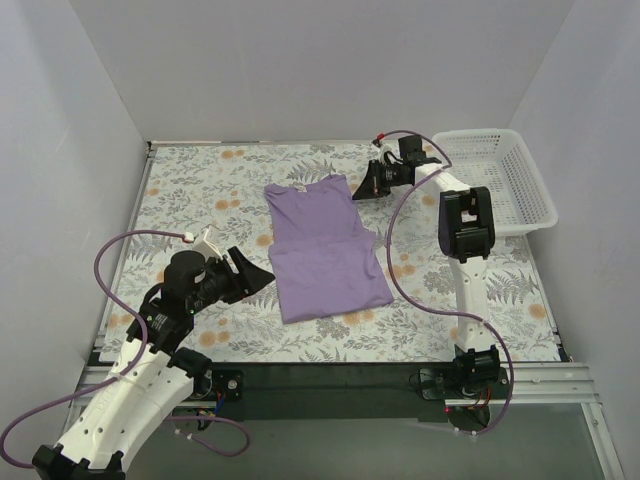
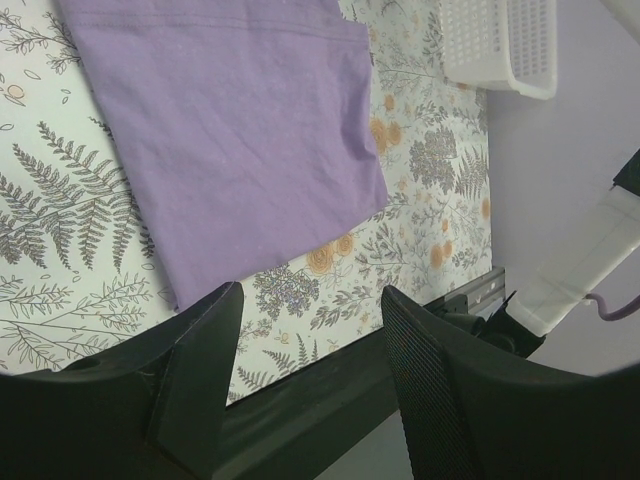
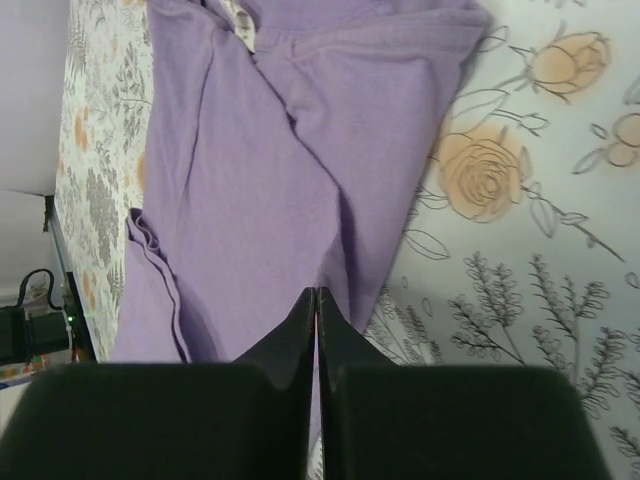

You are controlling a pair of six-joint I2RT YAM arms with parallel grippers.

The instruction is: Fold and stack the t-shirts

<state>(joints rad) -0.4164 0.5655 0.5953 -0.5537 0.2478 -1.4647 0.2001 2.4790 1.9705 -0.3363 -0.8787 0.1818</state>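
Note:
The lavender-purple t-shirt (image 1: pixel 325 245) lies in the middle of the flowered table, partly folded into a long strip with its collar at the far end. It also shows in the left wrist view (image 2: pixel 230 130) and the right wrist view (image 3: pixel 260 170). My right gripper (image 1: pixel 360 189) is at the shirt's far right corner; its jaws are shut (image 3: pixel 316 298) and the cloth's folds run up into them. My left gripper (image 1: pixel 262 276) hovers open and empty just left of the shirt's near half, its fingers (image 2: pixel 205 340) apart over the flowered table top.
A white mesh basket (image 1: pixel 505 175) stands at the far right of the table; it also shows in the left wrist view (image 2: pixel 500 40). The right arm's upright link (image 1: pixel 466 225) stands right of the shirt. A dark rail (image 1: pixel 330 375) runs along the near edge.

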